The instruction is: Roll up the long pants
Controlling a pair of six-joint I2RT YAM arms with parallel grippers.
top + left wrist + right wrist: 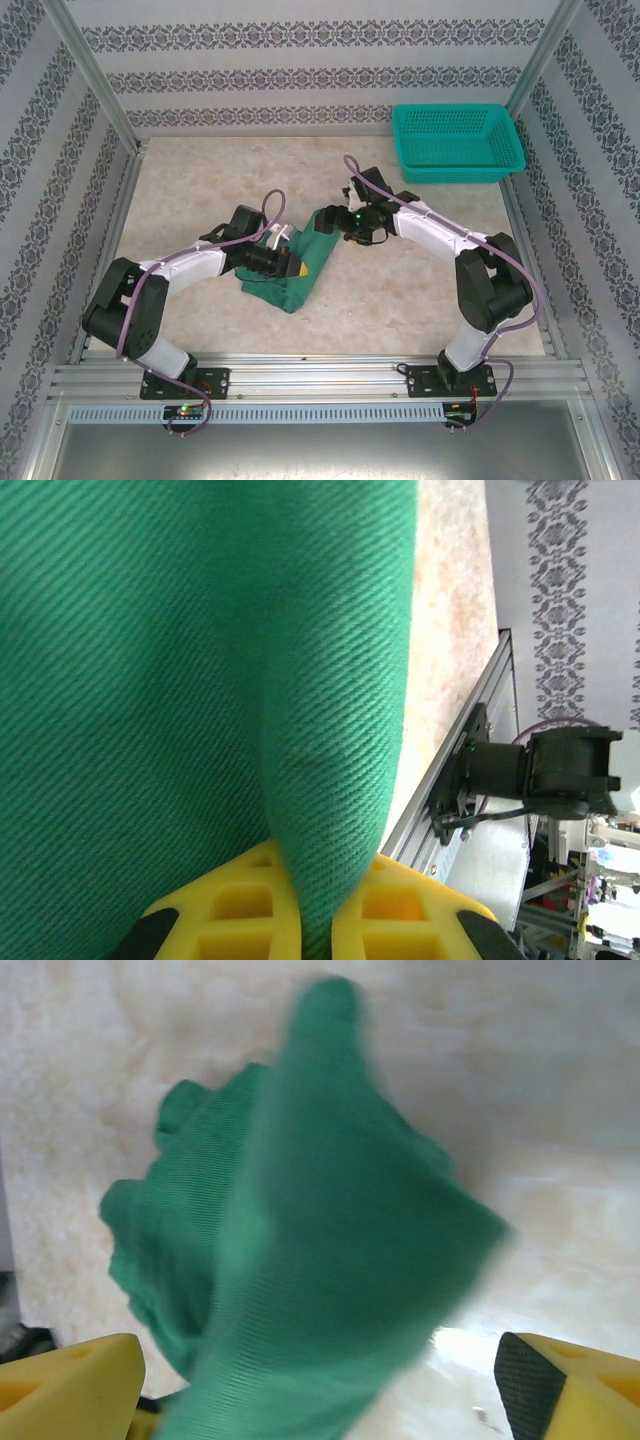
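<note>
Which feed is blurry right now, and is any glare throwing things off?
Right wrist view: the long pants are smeared by blur, weave lost, with a glare patch on the table. Left wrist view: sharp, twill lines crisp. Top external view: evenly lit, in focus.

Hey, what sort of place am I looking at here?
Likely a robotics lab test cell: an aluminium frame borders the marble-look table, wallpapered panels wall it in, and the left arm and right arm are bolted at the near edge.

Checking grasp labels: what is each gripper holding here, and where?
The left gripper pinches a raised fold of the long pants; the right gripper is open, holding nothing.
</note>
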